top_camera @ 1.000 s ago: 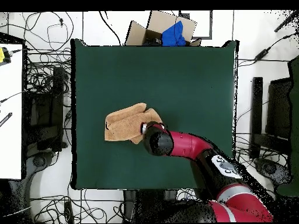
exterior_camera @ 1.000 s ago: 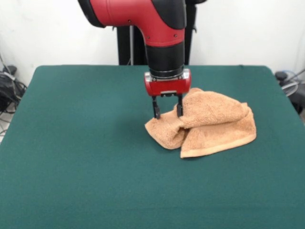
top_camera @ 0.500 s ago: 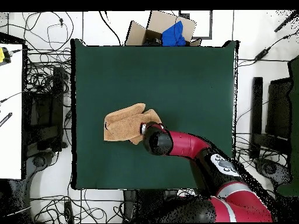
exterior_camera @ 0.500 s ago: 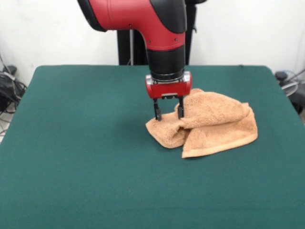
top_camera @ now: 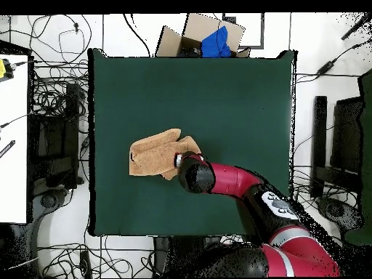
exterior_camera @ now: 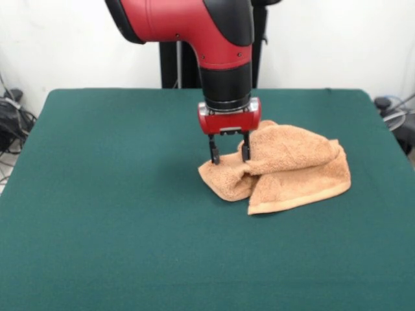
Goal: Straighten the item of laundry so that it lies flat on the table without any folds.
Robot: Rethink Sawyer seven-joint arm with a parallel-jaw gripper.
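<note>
- plain white wall (exterior_camera: 337, 39) behind the setup, evenly lit
- pale floor (top_camera: 305, 65) covered in tangled black cables (top_camera: 54, 94)
- open cardboard box (top_camera: 192, 33) with something blue (top_camera: 216, 42) inside it
- white desk (top_camera: 13, 145) along one side
- dark stand (top_camera: 320, 145) on the opposite side

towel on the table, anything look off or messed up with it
The towel is not flat: it lies bunched, folded over itself, with a raised hump along its far side. The gripper stands open at its crumpled end. Nothing looks torn or spilled on the table.
</note>
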